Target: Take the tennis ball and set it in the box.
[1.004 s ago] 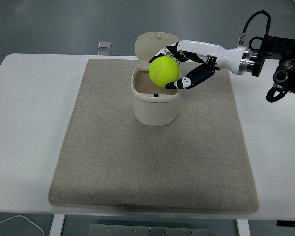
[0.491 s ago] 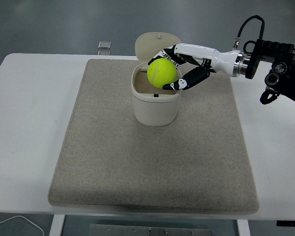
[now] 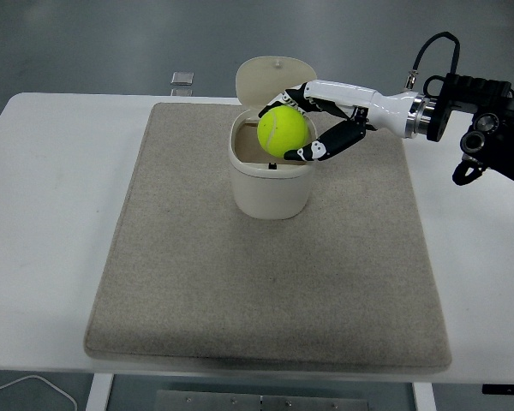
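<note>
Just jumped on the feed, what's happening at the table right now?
The right hand is holding the tennis ball right over the open mouth of the cream box, whose lid is flipped up at the back. The ball is gripped, not yet released. The box stands on a grey mat on the white table. The left arm is out of view.

Lighting, as I read it from my console: bright, even, diffuse, from overhead; white table (image 3: 51,197) near blown out, little surface detail; beige mat (image 3: 265,291) texture resolved cleanly; soft, short shadow beneath the box (image 3: 271,180) on its near side; tennis ball (image 3: 283,131) vivid, slightly saturated; focus sharp throughout; no motion blur; floor beyond darker, grey.
</note>
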Motion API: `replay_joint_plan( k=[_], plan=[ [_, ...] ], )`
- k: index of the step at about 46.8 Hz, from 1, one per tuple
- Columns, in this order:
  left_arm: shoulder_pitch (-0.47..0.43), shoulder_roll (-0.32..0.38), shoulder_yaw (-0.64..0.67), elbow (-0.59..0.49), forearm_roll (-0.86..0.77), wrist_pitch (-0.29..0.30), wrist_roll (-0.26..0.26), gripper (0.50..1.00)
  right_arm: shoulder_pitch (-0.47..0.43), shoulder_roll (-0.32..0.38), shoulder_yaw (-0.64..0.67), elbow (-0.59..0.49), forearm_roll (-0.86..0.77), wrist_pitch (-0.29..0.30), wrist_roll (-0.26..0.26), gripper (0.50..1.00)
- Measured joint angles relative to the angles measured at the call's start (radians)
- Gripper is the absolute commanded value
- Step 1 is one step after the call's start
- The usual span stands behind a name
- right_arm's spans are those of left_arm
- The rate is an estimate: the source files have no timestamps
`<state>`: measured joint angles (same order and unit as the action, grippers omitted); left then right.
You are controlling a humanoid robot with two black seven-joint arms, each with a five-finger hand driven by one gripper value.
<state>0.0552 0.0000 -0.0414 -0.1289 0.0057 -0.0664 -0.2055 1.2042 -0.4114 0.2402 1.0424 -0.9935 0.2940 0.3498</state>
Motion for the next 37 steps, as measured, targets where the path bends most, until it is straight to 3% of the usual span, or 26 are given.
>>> replay_joint_plan(
  k=[30,37],
  plan=[
    [0.0,0.0,0.0,0.0,0.0,0.0,0.0,0.992,-0.002,-0.001,0.001,-0.011,0.001,0.012,0.0,0.86],
    [0.0,0.0,0.0,0.0,0.0,0.0,0.0,0.992,0.002,-0.006,0.008,-0.005,0.013,0.04,0.0,0.86]
  ],
)
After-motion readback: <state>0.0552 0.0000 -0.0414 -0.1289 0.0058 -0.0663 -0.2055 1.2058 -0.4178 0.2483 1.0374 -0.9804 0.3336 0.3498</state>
